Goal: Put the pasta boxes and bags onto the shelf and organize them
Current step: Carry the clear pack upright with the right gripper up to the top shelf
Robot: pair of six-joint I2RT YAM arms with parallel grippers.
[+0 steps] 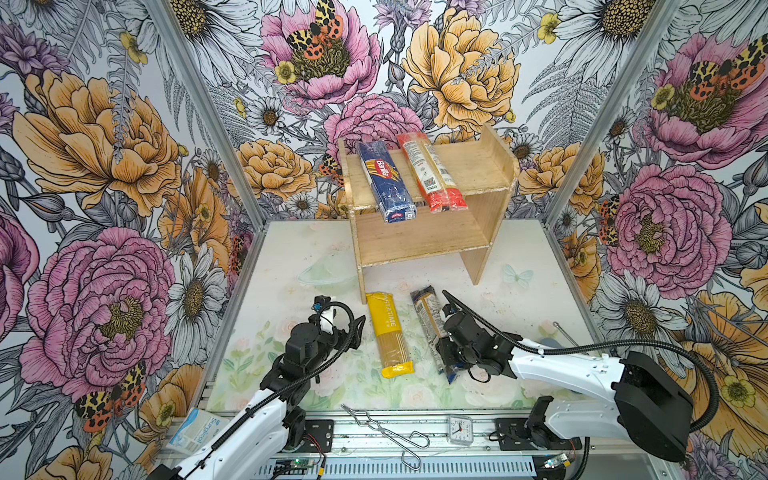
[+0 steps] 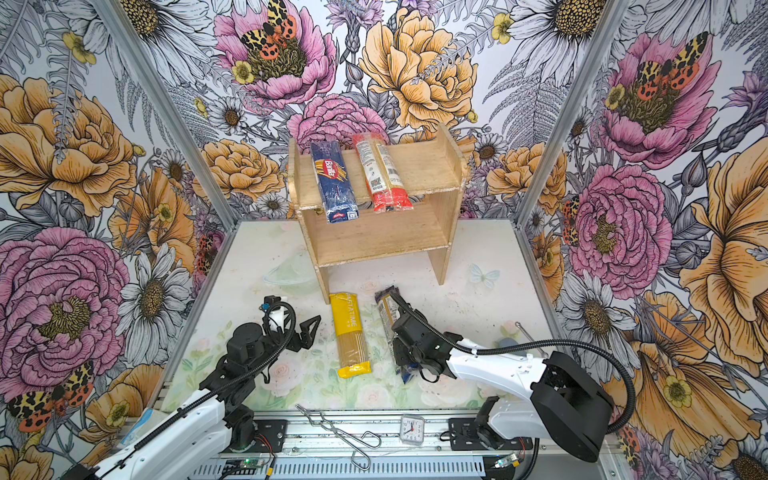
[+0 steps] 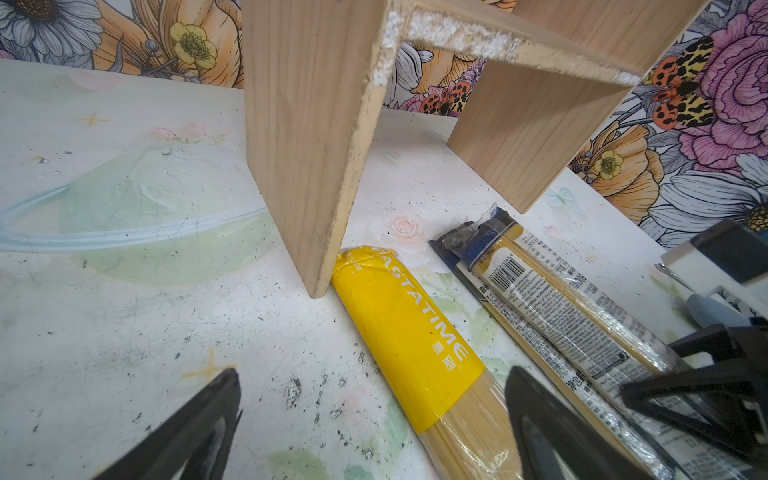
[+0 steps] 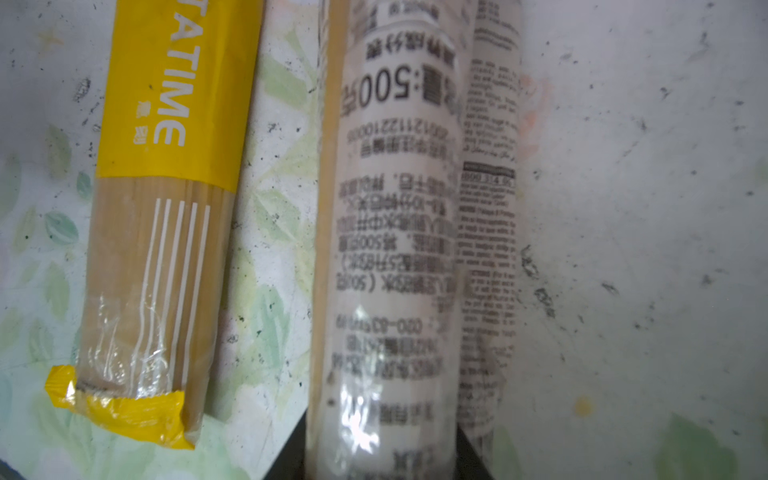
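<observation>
Two shelved, upper centre: dark blue Barilla pack (image 1: pixel 386 183), red-ended clear pack (image 1: pixel 430 174) on pale wooden shelf (image 1: pixel 469 166). Unshelved, lower centre: yellow pack (image 1: pixel 388 332), two dark-ended clear packs (image 1: pixel 426 311). My right gripper (image 4: pixel 380 451) straddles one, grip uncertain; left gripper (image 3: pixel 374 374) wide open, empty.

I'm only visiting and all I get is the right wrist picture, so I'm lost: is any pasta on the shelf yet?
Observer: Yes. A dark blue pack and a red-ended pack lie side by side on the top board of the shelf.
Operator: And the board underneath?
Observer: Nothing shows on the lower board in both top views.
Operator: What is the other arm up to?
Observer: The left arm's fingers hang wide open beside the yellow pack, holding nothing.
</observation>
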